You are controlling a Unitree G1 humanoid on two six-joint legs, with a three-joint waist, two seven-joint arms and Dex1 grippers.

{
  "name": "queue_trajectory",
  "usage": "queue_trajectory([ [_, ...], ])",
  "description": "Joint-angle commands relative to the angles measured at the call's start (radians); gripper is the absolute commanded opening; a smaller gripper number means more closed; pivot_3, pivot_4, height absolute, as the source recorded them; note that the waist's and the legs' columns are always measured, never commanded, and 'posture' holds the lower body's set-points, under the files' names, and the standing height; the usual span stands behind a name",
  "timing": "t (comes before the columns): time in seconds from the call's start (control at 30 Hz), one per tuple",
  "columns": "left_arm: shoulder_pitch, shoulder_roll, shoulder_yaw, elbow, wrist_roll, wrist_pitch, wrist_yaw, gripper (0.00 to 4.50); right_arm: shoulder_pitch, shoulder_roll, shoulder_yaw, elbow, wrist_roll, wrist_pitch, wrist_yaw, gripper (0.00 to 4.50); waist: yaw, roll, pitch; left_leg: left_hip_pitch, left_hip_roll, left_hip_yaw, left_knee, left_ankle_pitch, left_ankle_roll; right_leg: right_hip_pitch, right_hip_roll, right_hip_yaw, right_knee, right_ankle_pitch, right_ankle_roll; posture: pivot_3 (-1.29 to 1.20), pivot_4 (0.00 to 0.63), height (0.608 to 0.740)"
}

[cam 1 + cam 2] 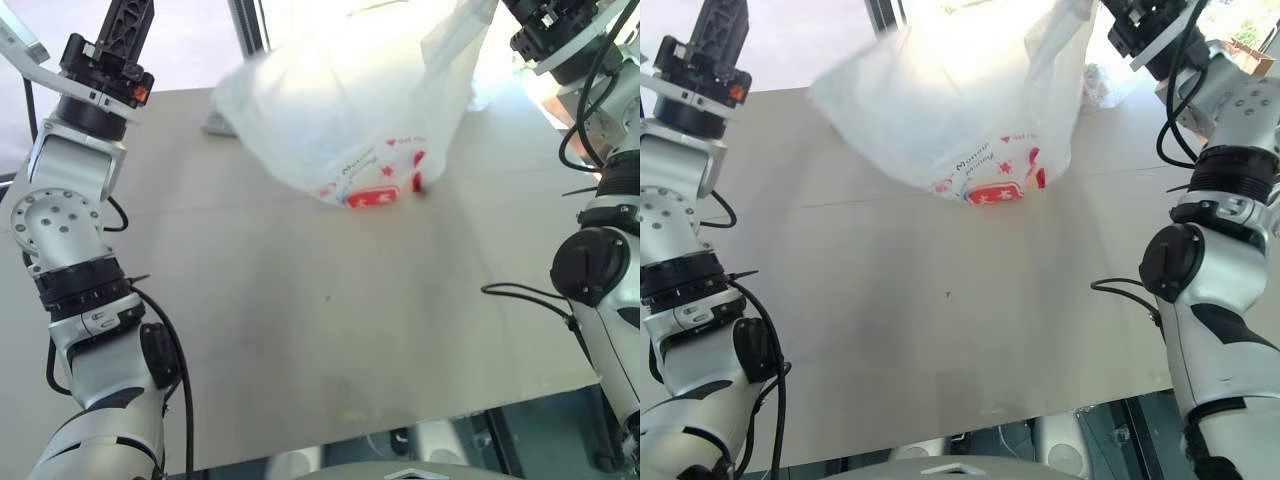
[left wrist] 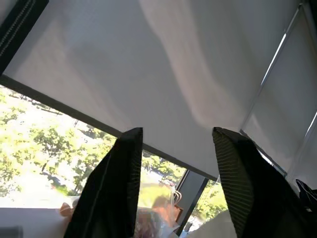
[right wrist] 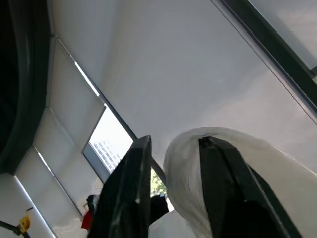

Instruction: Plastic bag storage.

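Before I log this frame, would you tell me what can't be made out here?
- Top of the plastic bag: cut off by the upper edge of both eye views.
- Whether the right gripper pinches the bag: in the right wrist view the film drapes over one finger.
- What lies under the bag on the table: hidden by it.

plastic bag (image 1: 350, 110) sits at the far middle of the table (image 1: 330, 330), its lower end on the tabletop, upper part rising toward the right arm. left gripper (image 2: 173, 173) is up at the far left, apart from the bag. right gripper (image 3: 171, 168) is up at the far right, bag film draped over 1 finger.
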Motion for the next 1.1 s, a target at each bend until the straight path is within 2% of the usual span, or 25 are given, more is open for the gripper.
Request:
queue_trajectory([
  [0.03, 0.082, 0.019, 0.054, -0.092, -0.047, 0.048, -0.032, 4.13, 0.076, -0.045, 0.039, -0.12, 0.024, 0.042, 0.066, 3.33, 0.001, 0.0, 0.0, 0.0, 0.0, 0.0, 0.0, 0.0, 0.0, 0.0, 0.0, 0.0, 0.0, 0.0, 0.0, 0.0, 0.15, 0.74],
  [0.07, 0.115, 0.024, 0.064, -0.111, -0.051, 0.059, -0.039, 4.5, 0.107, -0.057, 0.054, -0.154, 0.031, 0.057, 0.084, 3.86, 0.003, 0.0, 0.0, -0.001, 0.0, 0.0, 0.0, 0.0, 0.0, 0.0, 0.0, 0.0, 0.0, 0.0, 0.001, 0.0, 0.15, 0.74],
  [0.1, 0.162, 0.025, 0.079, -0.136, -0.058, 0.071, -0.041, 4.5, 0.169, -0.085, 0.088, -0.225, 0.044, 0.095, 0.129, 4.24, 0.003, 0.0, 0.0, -0.001, 0.0, 0.0, 0.001, 0.0, 0.0, 0.0, 0.0, 0.0, 0.0, 0.0, 0.001, 0.0, 0.15, 0.74],
  [0.17, 0.248, 0.017, 0.103, -0.184, -0.064, 0.087, -0.037, 4.5, 0.313, -0.153, 0.173, -0.378, 0.041, 0.143, 0.213, 4.24, 0.004, -0.001, -0.001, -0.005, 0.0, -0.001, 0.003, 0.0, 0.0, -0.004, 0.0, 0.0, 0.001, 0.001, 0.001, 0.0, 0.15, 0.74],
  [0.27, 0.379, 0.004, 0.11, -0.267, -0.075, 0.109, -0.049, 4.5, 0.489, -0.259, 0.25, -0.497, 0.027, 0.161, 0.295, 4.24, 0.004, -0.001, -0.002, -0.005, 0.0, -0.004, 0.001, 0.0, 0.0, -0.002, 0.0, -0.002, 0.0, 0.001, 0.002, 0.0, 0.15, 0.74],
  [0.4, 0.638, 0.019, 0.047, -0.414, 0.047, 0.107, -0.12, 4.5, 0.739, -0.403, 0.326, -0.618, -0.05, 0.082, 0.386, 4.24, 0.004, -0.001, -0.001, -0.007, -0.001, -0.004, 0.003, 0.0, 0.0, -0.005, -0.001, 0.001, -0.001, 0.001, 0.002, 0.0, 0.15, 0.74],
  [0.53, 0.869, 0.005, 0.016, -0.525, 0.166, 0.073, -0.136, 4.5, 1.043, -0.496, 0.335, -0.732, -0.168, -0.084, 0.42, 4.24, 0.005, -0.002, -0.002, -0.001, -0.001, -0.003, 0.003, -0.002, 0.004, -0.001, 0.0, 0.0, 0.0, 0.001, 0.001, 0.0, 0.15, 0.74],
  [0.63, 1.017, -0.019, -0.008, -0.604, 0.279, 0.015, -0.138, 4.5, 1.255, -0.464, 0.274, -0.788, -0.239, -0.247, 0.385, 4.24, 0.007, -0.002, -0.002, 0.007, 0.0, -0.002, 0.002, -0.003, 0.004, 0.006, 0.0, 0.001, -0.001, -0.001, 0.0, 0.0, 0.15, 0.74],
  [0.77, 1.201, -0.093, -0.084, -0.661, 0.529, -0.128, -0.079, 4.5, 1.496, -0.354, 0.192, -0.815, -0.335, -0.5, 0.322, 4.24, 0.009, -0.003, -0.005, 0.009, 0.0, -0.002, 0.002, -0.003, 0.004, 0.007, 0.0, 0.005, -0.001, -0.003, -0.001, 0.0, 0.15, 0.74],
  [0.87, 1.289, -0.137, -0.141, -0.658, 0.637, -0.233, -0.108, 4.5, 1.553, -0.268, 0.163, -0.749, -0.413, -0.697, 0.259, 4.24, 0.006, -0.007, -0.008, 0.009, 0.0, -0.001, 0.002, -0.003, 0.004, 0.007, 0.0, 0.005, -0.001, -0.004, 0.001, 0.0, 0.15, 0.74],
  [0.97, 1.344, -0.186, -0.192, -0.636, 0.705, -0.332, -0.134, 4.5, 1.543, -0.192, 0.129, -0.656, -0.433, -0.839, 0.217, 4.24, 0.005, -0.008, -0.009, 0.01, 0.0, -0.002, 0.004, -0.003, 0.004, 0.007, 0.0, 0.006, -0.001, -0.004, 0.001, 0.0, 0.15, 0.74],
  [1.1, 1.362, -0.222, -0.209, -0.6, 0.741, -0.433, -0.17, 4.5, 1.515, -0.158, 0.127, -0.548, -0.452, -0.994, 0.23, 4.24, 0.005, -0.007, -0.01, 0.01, 0.001, -0.002, 0.005, -0.003, 0.004, 0.007, 0.0, 0.006, -0.001, -0.004, 0.001, 0.0, 0.15, 0.74],
])
